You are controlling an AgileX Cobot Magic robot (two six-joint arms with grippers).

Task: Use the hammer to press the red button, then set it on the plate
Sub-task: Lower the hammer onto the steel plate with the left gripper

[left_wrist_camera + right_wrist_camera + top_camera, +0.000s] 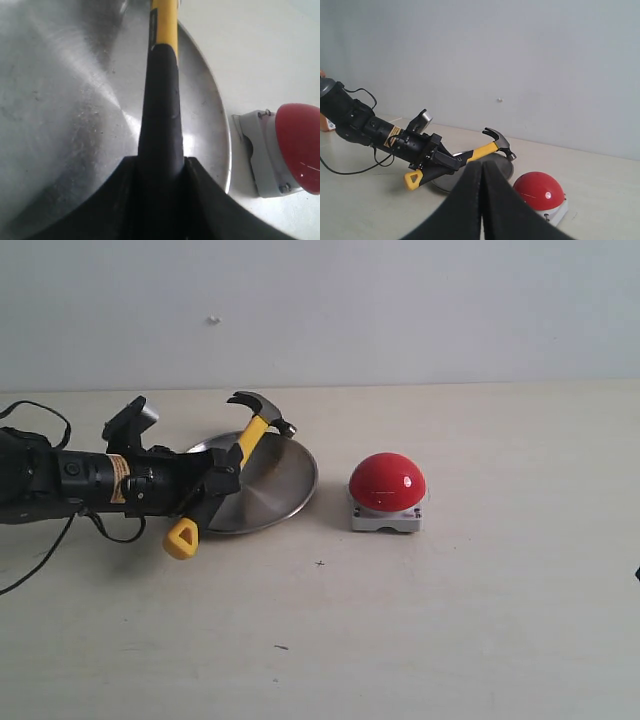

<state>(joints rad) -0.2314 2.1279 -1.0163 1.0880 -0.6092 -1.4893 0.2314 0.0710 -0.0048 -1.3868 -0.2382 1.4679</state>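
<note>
My left gripper [222, 477] is shut on the hammer [243, 447] at the black part of its handle, holding it tilted above the plate [275, 485]. The dark head [262, 407] hangs over the plate's far rim and the yellow tip [183, 539] points down past its near left edge. In the left wrist view the handle [161, 100] runs out from between the jaws over the plate [65, 115]. The red button [387, 483] sits on its grey base to the right of the plate, untouched. My right gripper [482, 172] is shut on nothing and looks from afar at the hammer [485, 147] and button [539, 191].
A black cable [45, 540] trails from the left arm over the tabletop at the far left. An orange object [325, 122] shows at the edge of the right wrist view. A pale wall [400, 310] stands behind the table.
</note>
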